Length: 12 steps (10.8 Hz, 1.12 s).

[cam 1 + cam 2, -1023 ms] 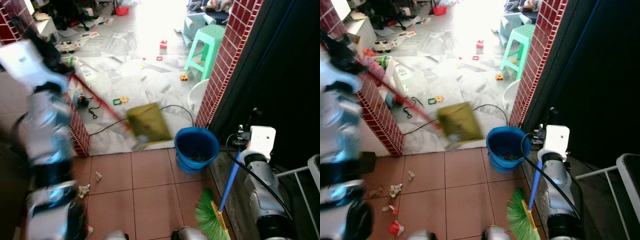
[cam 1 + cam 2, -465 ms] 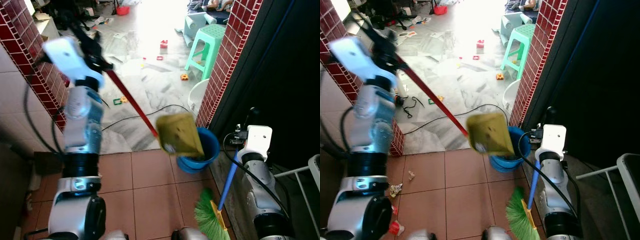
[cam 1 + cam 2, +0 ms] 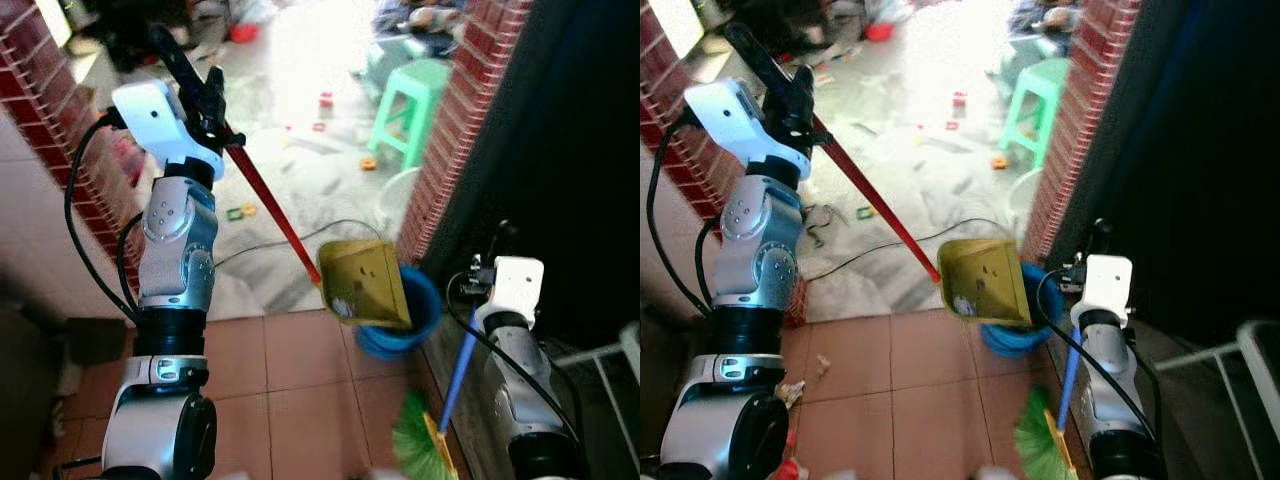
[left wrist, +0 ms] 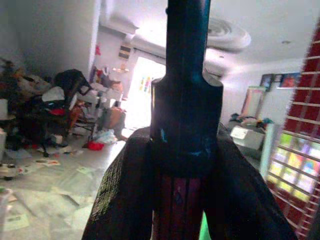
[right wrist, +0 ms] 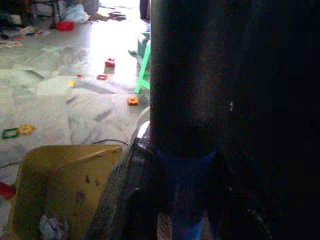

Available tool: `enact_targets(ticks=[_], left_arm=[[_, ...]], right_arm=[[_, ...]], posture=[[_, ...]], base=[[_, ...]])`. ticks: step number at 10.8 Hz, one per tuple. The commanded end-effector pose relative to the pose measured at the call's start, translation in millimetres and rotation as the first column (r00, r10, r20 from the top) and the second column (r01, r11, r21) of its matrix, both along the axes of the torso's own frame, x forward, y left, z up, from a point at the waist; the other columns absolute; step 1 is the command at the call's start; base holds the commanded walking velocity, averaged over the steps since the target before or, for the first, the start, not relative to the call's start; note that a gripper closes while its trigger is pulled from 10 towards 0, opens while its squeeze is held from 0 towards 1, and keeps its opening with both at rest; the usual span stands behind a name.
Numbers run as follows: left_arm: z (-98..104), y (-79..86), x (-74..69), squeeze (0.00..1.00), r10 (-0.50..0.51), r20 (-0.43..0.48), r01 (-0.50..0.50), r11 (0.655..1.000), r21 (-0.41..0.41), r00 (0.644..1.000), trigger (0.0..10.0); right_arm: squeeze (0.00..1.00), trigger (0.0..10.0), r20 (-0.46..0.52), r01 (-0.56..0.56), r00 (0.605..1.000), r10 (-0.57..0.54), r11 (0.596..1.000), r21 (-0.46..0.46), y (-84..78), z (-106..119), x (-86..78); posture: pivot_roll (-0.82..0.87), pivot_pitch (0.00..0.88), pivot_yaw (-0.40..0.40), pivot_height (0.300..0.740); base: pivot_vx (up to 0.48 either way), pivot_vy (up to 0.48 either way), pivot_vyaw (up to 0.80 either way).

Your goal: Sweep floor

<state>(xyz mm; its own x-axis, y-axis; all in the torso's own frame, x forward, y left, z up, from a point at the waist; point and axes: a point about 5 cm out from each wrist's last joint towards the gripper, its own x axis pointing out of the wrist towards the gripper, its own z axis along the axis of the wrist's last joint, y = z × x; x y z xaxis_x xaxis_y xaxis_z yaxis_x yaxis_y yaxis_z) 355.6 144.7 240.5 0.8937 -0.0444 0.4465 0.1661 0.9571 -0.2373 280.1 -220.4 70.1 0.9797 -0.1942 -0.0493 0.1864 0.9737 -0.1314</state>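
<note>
My left gripper [image 3: 195, 75], raised at the upper left, is shut on the red handle [image 3: 270, 205] of a yellow dustpan [image 3: 362, 285]. The pan hangs tilted over the rim of a blue bucket [image 3: 418, 318], with a bit of litter [image 3: 962, 303] lying in it. In the left wrist view the fingers [image 4: 125, 200] clasp the dark red handle [image 4: 179, 205]. My right gripper [image 3: 497, 240], low at the right, is shut on the blue stick [image 3: 458, 358] of a broom whose green bristles [image 3: 418, 447] rest on the tiles. The right wrist view looks past that blue stick [image 5: 187, 200] onto the dustpan [image 5: 65, 185].
A red brick pillar [image 3: 450, 130] stands right of the bucket, with a dark wall behind it. A green stool [image 3: 415, 95], scattered toys and a black cable [image 3: 270, 250] lie on the marble floor beyond. Paper scraps [image 3: 820, 365] lie on the tiles at the left, beside a brick wall [image 3: 60, 130].
The dustpan has swung right from the marble floor to hang over the bucket, and my left arm has moved sideways with the handle. The right arm and the broom have stayed put.
</note>
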Motion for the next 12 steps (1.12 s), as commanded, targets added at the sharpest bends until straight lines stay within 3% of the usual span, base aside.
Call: enact_targets(ticks=[1,3,5,12], left_arm=[[19.0,-0.4,-4.7,0.0,0.002,0.1,0.001,1.0,-0.021,0.995,10.0],[18.7,-2.3,-4.8,0.0,-0.007,0.1,0.009,1.0,-0.02,0.995,10.0],[18.3,-3.9,-4.3,0.0,-0.013,0.097,0.015,1.0,-0.023,0.995,10.0],[8.2,-13.6,-8.6,0.0,-0.049,0.072,0.051,0.998,-0.023,0.996,10.0]], right_arm=[[0.0,10.0,0.023,-0.004,1.0,0.004,1.0,0.006,1.8,5.0,2.7],[0.0,10.0,0.023,-0.005,1.0,0.005,1.0,0.007,1.6,5.3,3.1],[0.0,10.0,0.024,-0.008,1.0,0.008,1.0,0.006,1.4,6.1,4.2],[0.0,10.0,0.017,-0.03,0.999,0.03,1.0,-0.001,3.1,6.8,7.1]], posture=[[-0.11,0.0,0.028,0.74],[-0.11,0.0,0.027,0.74],[-0.11,0.0,0.022,0.74],[-0.11,0.0,0.009,0.74]], base=[[0.472,0.0,0.0],[0.472,0.0,-0.58],[0.429,0.0,0.0],[0.0,0.0,0.0]])
